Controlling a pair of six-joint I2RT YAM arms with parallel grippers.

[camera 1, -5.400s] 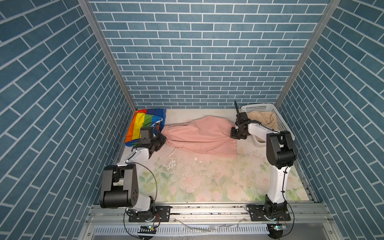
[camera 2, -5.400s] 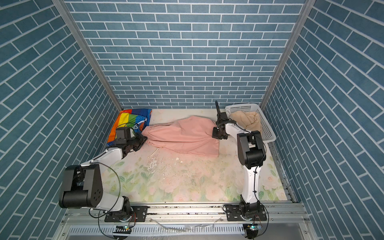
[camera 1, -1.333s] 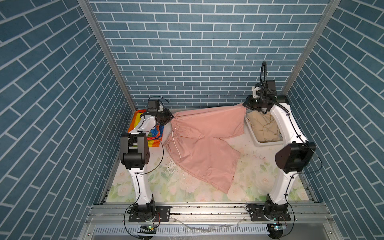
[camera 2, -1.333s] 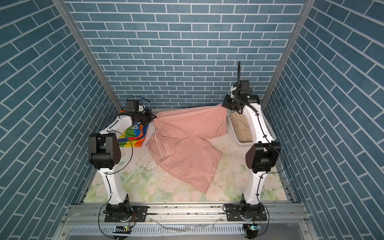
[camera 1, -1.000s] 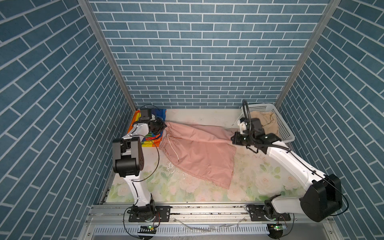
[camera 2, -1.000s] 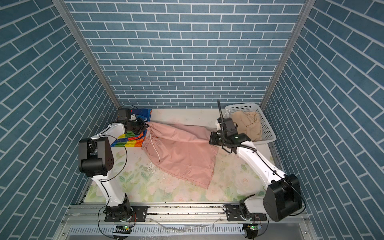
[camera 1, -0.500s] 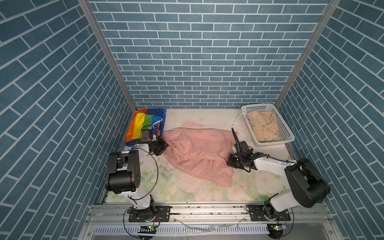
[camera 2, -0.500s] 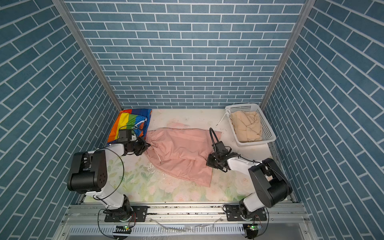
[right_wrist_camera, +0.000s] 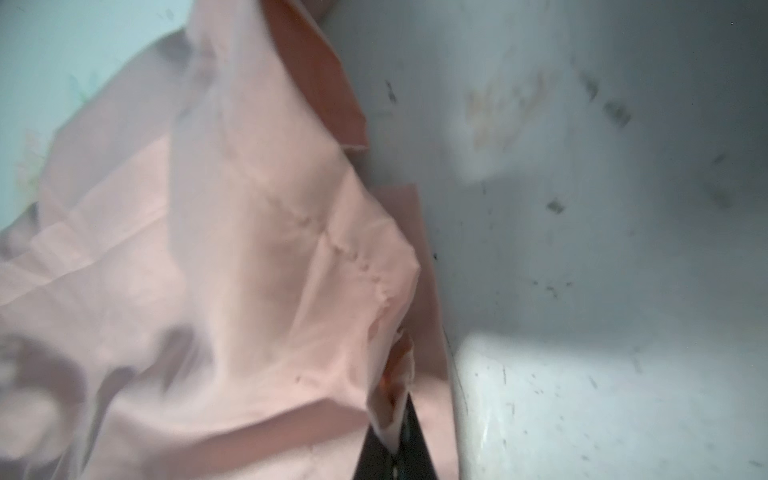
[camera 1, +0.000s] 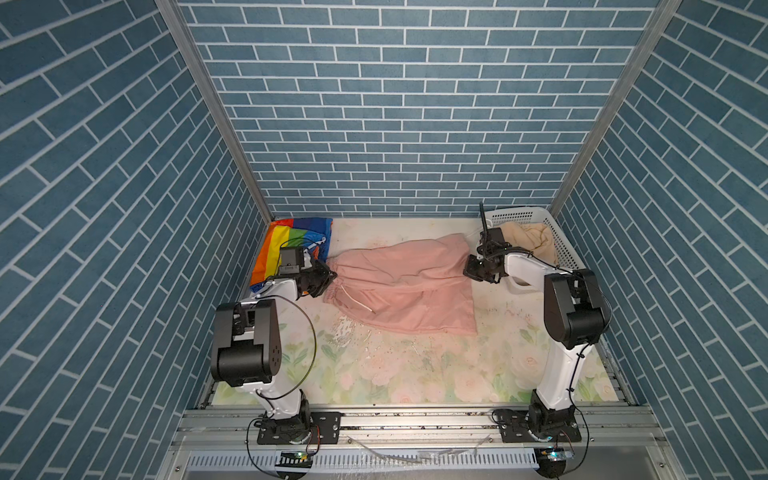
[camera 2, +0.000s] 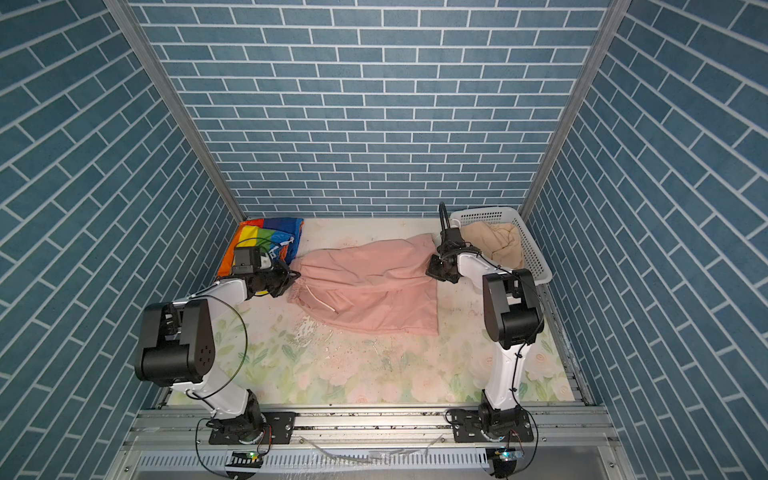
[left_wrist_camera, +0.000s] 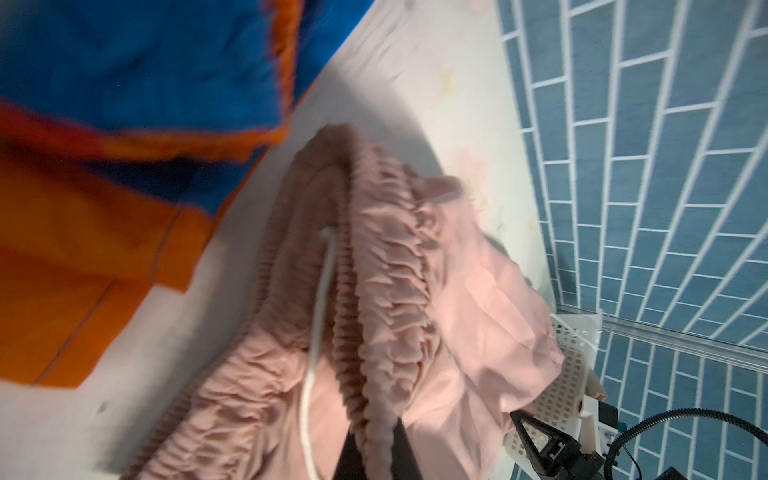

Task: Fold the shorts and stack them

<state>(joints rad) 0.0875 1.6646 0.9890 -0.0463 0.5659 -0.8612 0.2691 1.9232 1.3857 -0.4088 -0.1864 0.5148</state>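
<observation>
- Pink shorts (camera 1: 399,286): lying mid-table on the floral mat (camera 1: 415,370). The long axis runs left–right, gathered waistband to the left, leg hems to the right. A white drawstring (camera 1: 358,302) lies on top.
- Left gripper (camera 1: 329,276): jaws pinching the waistband.
- Right gripper (camera 1: 471,270): jaws pinching the hem edge.
- Rainbow-striped shorts (camera 1: 286,243): far-left corner, just beside the waistband.
- Beige shorts (camera 1: 525,245): inside the white perforated basket (camera 1: 519,216), far-right corner.

This looks like a robot lab. Two white and black robot arms (camera 1: 245,332) are bolted to a silver metal rail (camera 1: 415,424) at the front of a flower-print worktop (camera 1: 415,374). Tall walls (camera 1: 395,104) with a blue brick pattern stand close around it on three sides.
</observation>
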